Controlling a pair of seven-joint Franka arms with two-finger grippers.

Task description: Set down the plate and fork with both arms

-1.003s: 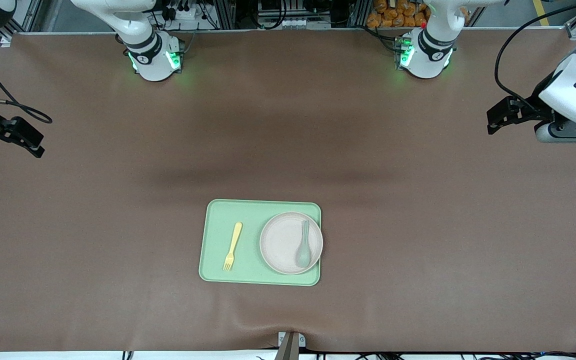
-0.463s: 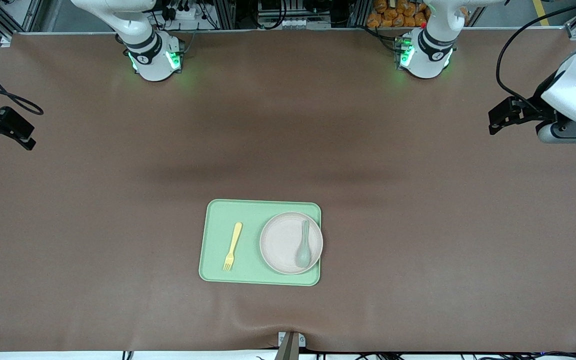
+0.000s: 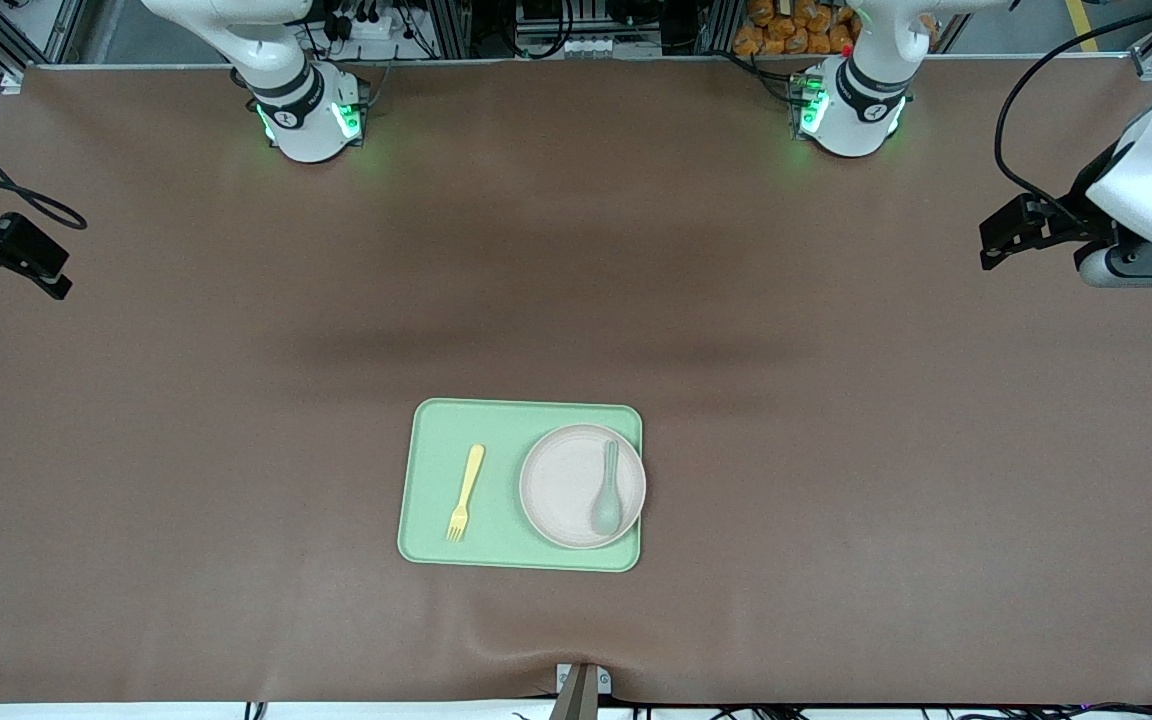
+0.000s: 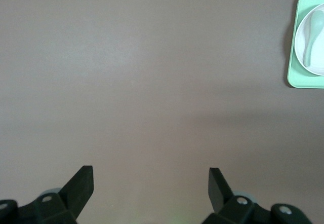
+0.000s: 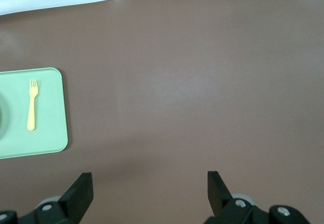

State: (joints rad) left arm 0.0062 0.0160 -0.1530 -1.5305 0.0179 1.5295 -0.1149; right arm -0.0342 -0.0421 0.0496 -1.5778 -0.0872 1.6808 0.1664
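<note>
The pale beige-pink plate point(image 3: 561, 485) lies on the light green tray point(image 3: 436, 425), at the tray's end toward the left arm. The small yellow fork point(image 3: 465, 493) lies flat on the tray beside the plate, toward the right arm's end. My left gripper point(image 3: 996, 240) hangs open over bare table at the left arm's end, far from the tray. My right gripper point(image 3: 41, 265) hangs open over bare table at the right arm's end. In the left wrist view the gripper point(image 4: 150, 183) is empty, with plate point(image 4: 319, 57) and tray point(image 4: 304, 82) at the edge. The right wrist view shows its gripper point(image 5: 149, 188) empty, and the fork point(image 5: 32, 105).
A grey-green spoon point(image 3: 606, 500) rests on the plate. The tray sits mid-table, on the half nearer the front camera. Brown cloth point(image 3: 236, 400) covers the whole table. The arm bases point(image 3: 311, 115) stand along the edge farthest from the camera.
The right gripper has drawn back toward the right arm's end of the table and then stopped. The left gripper has shifted only slightly. Tray, plate, fork and spoon have not moved.
</note>
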